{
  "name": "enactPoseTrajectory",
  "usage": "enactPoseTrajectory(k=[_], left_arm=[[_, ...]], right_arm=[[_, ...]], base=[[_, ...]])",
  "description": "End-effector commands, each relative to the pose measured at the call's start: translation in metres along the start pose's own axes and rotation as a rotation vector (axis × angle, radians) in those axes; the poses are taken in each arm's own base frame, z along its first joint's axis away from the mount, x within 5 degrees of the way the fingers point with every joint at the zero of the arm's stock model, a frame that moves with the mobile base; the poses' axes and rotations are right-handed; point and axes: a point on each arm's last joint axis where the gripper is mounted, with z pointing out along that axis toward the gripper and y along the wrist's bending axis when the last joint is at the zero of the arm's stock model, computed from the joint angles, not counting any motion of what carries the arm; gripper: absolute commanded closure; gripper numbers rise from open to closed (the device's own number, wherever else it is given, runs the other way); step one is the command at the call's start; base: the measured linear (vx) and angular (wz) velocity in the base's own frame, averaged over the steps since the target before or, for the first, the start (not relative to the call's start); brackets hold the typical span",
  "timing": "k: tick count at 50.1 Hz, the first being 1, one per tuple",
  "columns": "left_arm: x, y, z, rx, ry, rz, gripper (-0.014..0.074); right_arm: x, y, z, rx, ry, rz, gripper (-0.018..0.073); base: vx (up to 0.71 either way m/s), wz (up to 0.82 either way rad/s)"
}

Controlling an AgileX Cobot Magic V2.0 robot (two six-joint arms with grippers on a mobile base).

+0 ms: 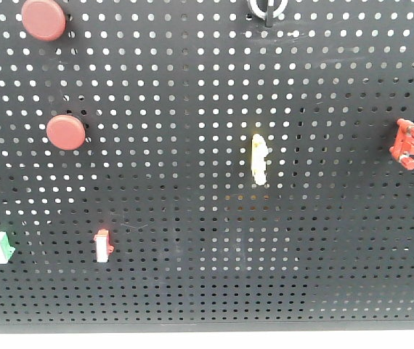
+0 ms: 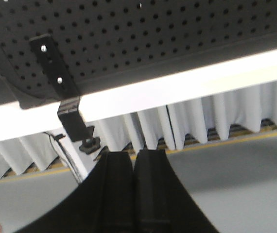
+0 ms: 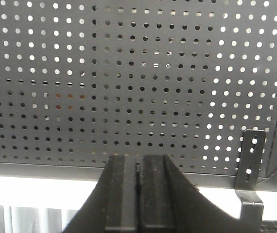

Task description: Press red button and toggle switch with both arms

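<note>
On the black pegboard in the front view, two round red buttons sit at the left: one at the top, one lower. The bright red toggle switch is at the far right. No gripper shows in the front view. My left gripper is shut and empty, below the pegboard's lower left corner. My right gripper is shut and empty, pointing at the pegboard's bottom edge near its right corner. No button or switch shows in either wrist view.
A pale yellow lever sits mid-board, a red-and-white rocker and a green-and-white switch at lower left. A metal ring hook hangs at the top. Mounting brackets and a white table edge run below the board.
</note>
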Motion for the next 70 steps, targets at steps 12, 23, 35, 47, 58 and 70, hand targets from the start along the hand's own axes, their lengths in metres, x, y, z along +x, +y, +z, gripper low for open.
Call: enactPoseTrajectory(k=[12, 23, 35, 47, 58, 70], left_arm=[[-0.038, 0.003, -0.011, -0.006, -0.524, -0.182, 0.0594], [-0.086, 0.014, -0.041, -0.005, -0.853, -0.262, 0.0594], [-0.187, 0.039, -0.081, -0.025, -0.760, -0.217, 0.0594], [-0.261, 0.055, -0.070, -0.025, -0.719, -0.223, 0.0594], [-0.265, 0.052, -0.014, -0.001, -0.562, -0.243, 0.0594], [-0.276, 0.041, 0.017, 0.097, -0.628, -0.289, 0.0594]], right_arm=[[-0.025, 0.000, -0.004, 0.005, -0.287, 0.004, 0.0559], [-0.079, -0.005, -0.009, 0.009, -0.371, 0.034, 0.0559], [-0.163, -0.012, 0.006, 0.020, -0.332, 0.011, 0.0559], [-0.220, -0.017, 0.047, 0.020, -0.322, 0.011, 0.0559], [-0.215, -0.016, 0.086, 0.010, -0.268, 0.038, 0.0559], [-0.217, -0.016, 0.092, 0.007, -0.311, 0.042, 0.0559]], base=[[0.00, 0.00], [0.00, 0.00], [0.00, 0.00], [0.00, 0.00], [0.00, 0.00], [0.00, 0.00]])
